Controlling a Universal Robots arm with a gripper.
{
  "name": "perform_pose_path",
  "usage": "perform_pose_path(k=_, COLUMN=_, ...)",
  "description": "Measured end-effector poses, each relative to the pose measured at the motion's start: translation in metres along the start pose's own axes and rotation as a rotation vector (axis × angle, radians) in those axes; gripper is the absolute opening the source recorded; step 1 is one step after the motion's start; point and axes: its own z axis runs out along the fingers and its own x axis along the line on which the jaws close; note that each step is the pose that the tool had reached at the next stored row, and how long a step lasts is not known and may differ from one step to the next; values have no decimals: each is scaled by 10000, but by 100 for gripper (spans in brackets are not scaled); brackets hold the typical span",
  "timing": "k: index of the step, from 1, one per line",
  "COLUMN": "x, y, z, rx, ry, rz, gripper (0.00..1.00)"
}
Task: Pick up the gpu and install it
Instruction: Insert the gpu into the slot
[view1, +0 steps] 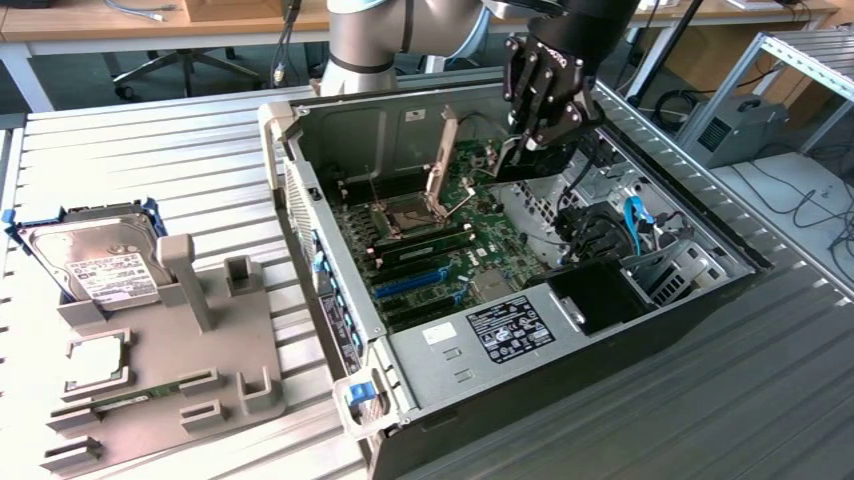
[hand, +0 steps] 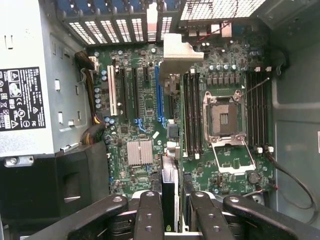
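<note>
Hovering over the open computer case (view1: 400, 120), the hand (view1: 545, 95) sits at about one o'clock in the exterior view, above the far end of the motherboard (view1: 441, 245). Its fingers (hand: 150, 215) are pinching the graphics card (hand: 169, 197) edge-on: in the wrist view a thin dark slab with a pale end piece hangs between them, pointing down at the board. In the exterior view the card (view1: 514, 160) shows as a dark block just under the fingertips, inside the case walls but apart from the board.

The blue slot (hand: 158, 95) and the black slots beside it lie to the left of the card in the wrist view, so the card does not appear to be over its slot.

Risks, as I judge them: the card is held by a narrow strip, so it could tilt or slip if it brushes the raised metal lever (view1: 447, 150) by the processor socket (hand: 223, 117). A tilted card would catch on the slot lip rather than seat. Loose cables (view1: 587, 210) near the drive bays could also snag it.

On the tabletop at nine o'clock, a grey parts holder (view1: 174, 380) carries a hard drive (view1: 100, 265).
</note>
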Motion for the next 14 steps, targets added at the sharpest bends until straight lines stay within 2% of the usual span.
perform_pose_path(k=14, x=0, y=0, z=0, rx=-11, ry=12, rz=-459, gripper=26)
